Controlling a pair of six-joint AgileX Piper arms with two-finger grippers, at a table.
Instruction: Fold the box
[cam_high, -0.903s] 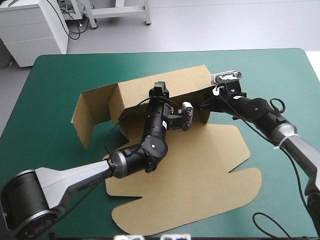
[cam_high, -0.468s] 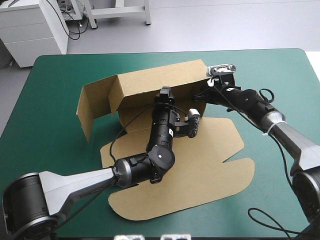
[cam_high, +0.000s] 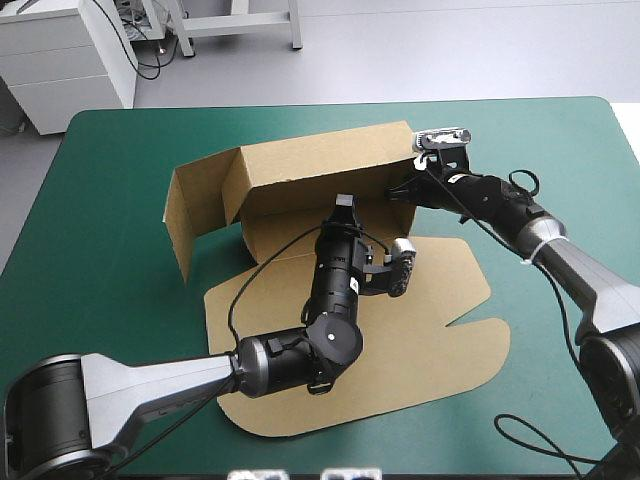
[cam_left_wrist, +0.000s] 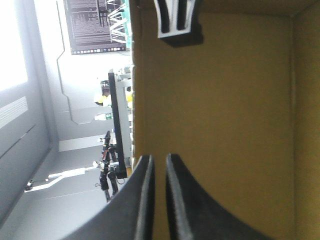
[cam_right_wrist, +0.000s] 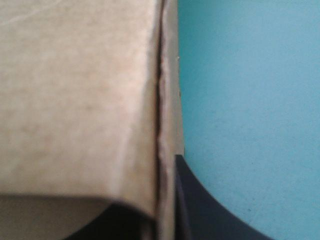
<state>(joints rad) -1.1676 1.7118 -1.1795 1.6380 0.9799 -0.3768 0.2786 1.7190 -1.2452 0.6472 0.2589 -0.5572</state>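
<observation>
The brown box (cam_high: 320, 170) stands in the middle of the table. Its back wall and left end flap (cam_high: 195, 215) are raised, and its lid sheet (cam_high: 430, 340) lies flat toward the front. My left gripper (cam_high: 345, 203) hovers inside the box, pointing at the back wall and apart from it. In the left wrist view my left gripper (cam_left_wrist: 159, 200) shows only a thin slit, with nothing held and the box wall (cam_left_wrist: 225, 125) ahead. My right gripper (cam_high: 400, 193) is shut on the right end wall. In the right wrist view the box edge (cam_right_wrist: 162, 125) runs into my right gripper (cam_right_wrist: 160, 222).
The teal-green cover (cam_high: 110, 300) lies around the box on every side. It also shows beside the box wall in the right wrist view, cover (cam_right_wrist: 250, 100). My left arm (cam_high: 300, 360) lies across the flat lid sheet.
My left gripper has drawn back from the back wall toward the front right, and its fingers have come together. The box has shifted slightly. My right gripper has kept hold of the end wall.
</observation>
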